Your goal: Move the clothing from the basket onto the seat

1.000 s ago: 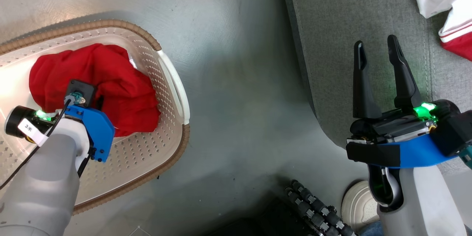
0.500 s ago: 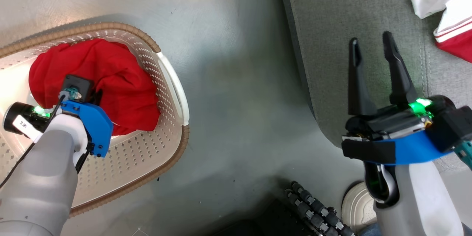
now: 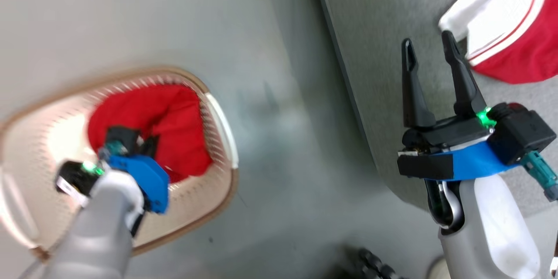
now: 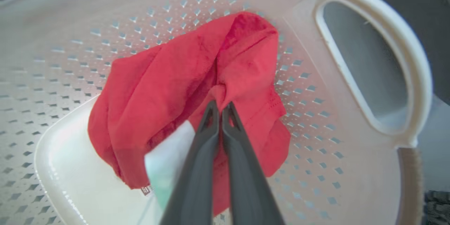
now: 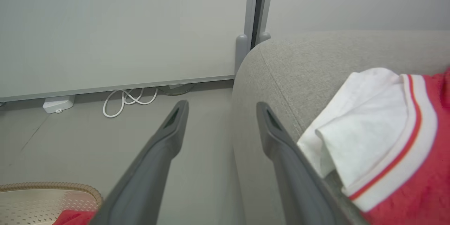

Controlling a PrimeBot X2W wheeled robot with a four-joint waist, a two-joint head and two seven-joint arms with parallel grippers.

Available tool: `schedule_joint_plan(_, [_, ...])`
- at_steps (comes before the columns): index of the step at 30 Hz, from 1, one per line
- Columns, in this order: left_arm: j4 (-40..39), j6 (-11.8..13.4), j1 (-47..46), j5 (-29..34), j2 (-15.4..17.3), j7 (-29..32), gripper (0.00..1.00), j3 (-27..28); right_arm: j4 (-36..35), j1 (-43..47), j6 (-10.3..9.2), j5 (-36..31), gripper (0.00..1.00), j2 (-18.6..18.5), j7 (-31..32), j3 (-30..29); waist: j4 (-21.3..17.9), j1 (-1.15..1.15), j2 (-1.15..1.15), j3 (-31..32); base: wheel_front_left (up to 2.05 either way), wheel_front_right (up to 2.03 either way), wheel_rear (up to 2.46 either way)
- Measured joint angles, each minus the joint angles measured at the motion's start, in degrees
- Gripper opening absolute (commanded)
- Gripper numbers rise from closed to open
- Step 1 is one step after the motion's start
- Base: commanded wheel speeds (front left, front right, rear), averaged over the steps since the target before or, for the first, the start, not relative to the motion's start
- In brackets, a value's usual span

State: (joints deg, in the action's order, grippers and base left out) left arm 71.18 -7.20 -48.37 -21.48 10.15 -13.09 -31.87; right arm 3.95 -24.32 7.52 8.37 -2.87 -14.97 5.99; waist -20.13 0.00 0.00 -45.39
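Head view: red garment (image 3: 183, 126) lay in the basket (image 3: 196, 200); right gripper (image 3: 427, 39), jaws wide and empty, hovered at the seat (image 3: 370, 52) edge beside a jersey (image 3: 514, 26). Left wrist view: left gripper (image 4: 220, 107) pinched closed on a garment fold. Right wrist view: jersey rested on the seat.

We have the basket (image 3: 227, 183) on the floor (image 3: 279, 74) at our left, with a garment (image 3: 178, 117) inside, toward its far right wall. Our left claw (image 4: 220, 107) reaches into the basket, pinched on that garment. The seat (image 3: 375, 52) lies to the right. Our right claw (image 3: 427, 38) hangs above its left part, and a jersey (image 3: 514, 56) lies on the seat just right of it.
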Motion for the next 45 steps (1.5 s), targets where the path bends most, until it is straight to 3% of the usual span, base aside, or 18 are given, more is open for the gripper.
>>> schedule_joint_plan(11, [-5.0,-0.1,10.51,-4.27,-5.3,-1.74,0.0,-2.23,1.26,6.65,0.0,-3.33,1.0,0.02,4.5,-3.39,6.86,-0.02,0.0,18.2,0.0,0.0,0.0])
schedule_joint_plan(23, [-17.74,-0.1,14.34,-9.56,-6.64,-1.9,0.0,-10.99,-0.31,15.51,0.0,-3.56,1.0,0.0,9.93,-4.07,15.47,-0.02,0.0,36.82,0.0,0.0,0.0])
schedule_joint_plan(32, [-25.22,-0.1,8.25,-14.95,-7.06,-0.62,0.0,-16.64,-0.4,18.2,0.0,-3.13,1.0,0.0,11.16,-2.88,19.82,-0.01,0.0,43.88,0.0,0.0,0.0])
schedule_joint_plan(45, [-35.04,-0.05,-3.87,-22.91,-7.3,5.6,0.0,-25.33,1.04,18.48,-0.01,-2.4,1.0,0.0,11.69,-0.53,21.19,0.0,0.0,47.25,0.0,0.0,0.0])
